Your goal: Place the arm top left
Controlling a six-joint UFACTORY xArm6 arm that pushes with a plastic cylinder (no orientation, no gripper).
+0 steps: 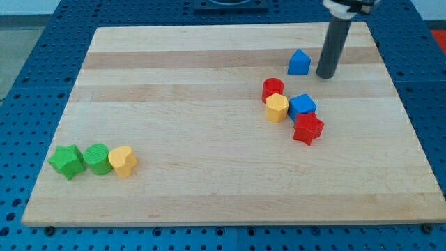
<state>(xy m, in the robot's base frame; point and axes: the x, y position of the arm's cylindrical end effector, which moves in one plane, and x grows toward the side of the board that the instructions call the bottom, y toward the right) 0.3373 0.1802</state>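
Right now my tip [325, 75] rests on the wooden board [209, 63] near its top right corner; being a bare rod, it grips nothing. Just to its left sits a blue house-shaped block [299, 63], close but not touching. Below and left of the tip cluster a red cylinder [273, 89], a yellow block [277, 108], a blue block [302, 105] and a red star [308, 128]. Far toward the lower left lie a green star [67, 161], a green cylinder [97, 159] and a yellow heart [123, 161]. The board's top left corner is well apart from the tip.

Pale wooden board [209, 188] on blue perforated table [28, 63].
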